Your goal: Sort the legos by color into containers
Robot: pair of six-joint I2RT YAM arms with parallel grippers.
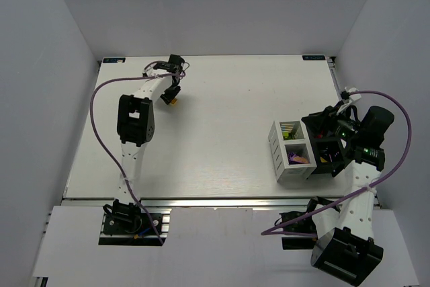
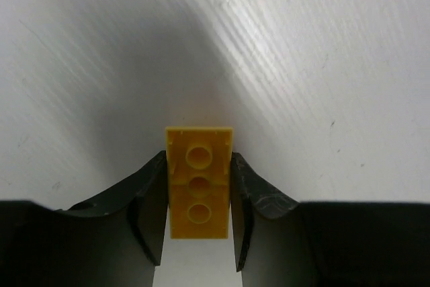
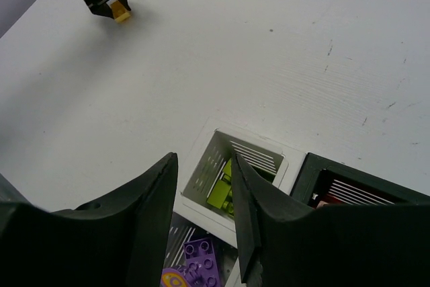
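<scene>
Circles on yellow brick [image 2: 199, 183] show only from left wrist.

There are four containers [image 1: 277, 148], two white and two black; more than one yellow lego [image 2: 199, 183]; one purple lego [image 3: 200, 257]; the lime legos [image 3: 220, 195] I cannot count.

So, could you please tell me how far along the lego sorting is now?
Nearly finished, it seems: lime green bricks lie in one white compartment of the containers and the purple piece in the other. The left gripper is shut on a yellow brick far from them. That brick has yet to be carried across and dropped in. The right gripper hovers open over the containers.
</scene>
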